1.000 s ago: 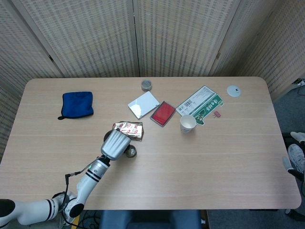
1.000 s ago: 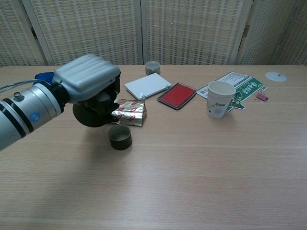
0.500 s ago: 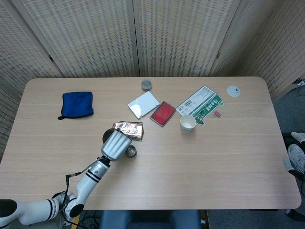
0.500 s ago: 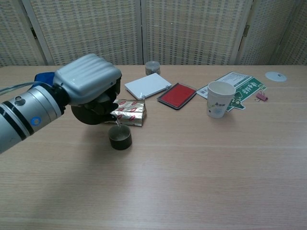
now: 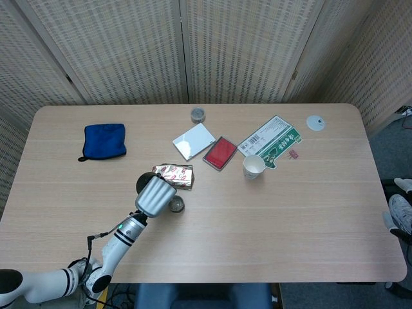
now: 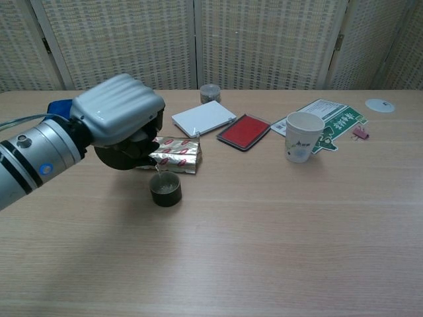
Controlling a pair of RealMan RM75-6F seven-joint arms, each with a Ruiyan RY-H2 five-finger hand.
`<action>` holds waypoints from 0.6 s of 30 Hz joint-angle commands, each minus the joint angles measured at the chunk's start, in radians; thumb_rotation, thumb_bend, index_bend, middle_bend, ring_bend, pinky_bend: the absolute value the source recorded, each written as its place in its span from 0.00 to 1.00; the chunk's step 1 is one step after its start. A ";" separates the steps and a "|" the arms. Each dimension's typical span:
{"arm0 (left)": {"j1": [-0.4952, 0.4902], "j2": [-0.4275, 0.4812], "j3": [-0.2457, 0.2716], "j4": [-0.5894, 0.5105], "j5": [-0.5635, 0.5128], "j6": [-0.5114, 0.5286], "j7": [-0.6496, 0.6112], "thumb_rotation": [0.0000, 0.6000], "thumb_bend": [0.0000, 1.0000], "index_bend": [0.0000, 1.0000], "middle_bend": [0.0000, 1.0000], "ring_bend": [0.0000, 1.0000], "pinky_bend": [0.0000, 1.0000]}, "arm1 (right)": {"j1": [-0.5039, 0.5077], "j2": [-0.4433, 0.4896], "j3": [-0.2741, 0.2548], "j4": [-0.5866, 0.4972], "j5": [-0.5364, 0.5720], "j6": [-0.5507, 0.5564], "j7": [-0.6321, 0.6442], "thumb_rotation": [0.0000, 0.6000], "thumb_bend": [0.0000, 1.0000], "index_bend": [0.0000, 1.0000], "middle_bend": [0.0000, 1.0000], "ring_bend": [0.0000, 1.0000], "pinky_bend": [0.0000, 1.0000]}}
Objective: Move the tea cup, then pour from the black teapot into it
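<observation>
A blue cloth [image 5: 104, 141] is seen lying folded at the far left of the wooden table [image 5: 290, 212], well apart from the rest. The left arm [image 6: 33, 162] is reached in from the near left edge, and its left hand [image 6: 119, 119] is held over the table with the knuckles up and the fingers wrapped around the black teapot [image 6: 122, 155], which is tipped toward the right. The spout is poised just above one small dark tea cup [image 6: 165, 189], and a thin stream is seen running from it into the cup in the chest view; the cup's contents look dark, and how full it is cannot be told. The tea cup is stood upright on the table just in front of a single foil packet with red print [image 5: 174, 176], near the table's middle left. Behind these, one small round tin [image 5: 197, 114] is placed near the far edge, with one white card [image 5: 194, 140] and one red pad [image 5: 221, 152] set side by side in front of it. Further right, one white paper cup [image 6: 303, 137] is stood upright, its inside hidden from clear view, touching a green-and-white printed sheet [image 5: 272, 141]. One small pink clip [image 5: 293, 154] and one white disc [image 5: 315, 122] are laid at the far right. The right hand is shown in neither view.
</observation>
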 commanded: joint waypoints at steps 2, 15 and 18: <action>0.000 -0.001 0.000 0.004 0.006 0.003 0.003 1.00 0.36 1.00 1.00 0.96 0.67 | 0.000 0.000 0.000 -0.001 -0.001 0.001 0.000 1.00 0.25 0.24 0.24 0.18 0.25; 0.001 -0.009 0.002 0.026 0.030 0.013 0.023 1.00 0.36 1.00 1.00 0.96 0.67 | -0.003 0.002 0.002 0.000 -0.001 0.005 0.001 1.00 0.25 0.24 0.24 0.18 0.25; 0.001 -0.011 0.001 0.027 0.032 0.014 0.025 1.00 0.36 1.00 1.00 0.96 0.67 | -0.003 0.003 0.002 -0.001 -0.001 0.006 0.001 1.00 0.25 0.24 0.24 0.18 0.25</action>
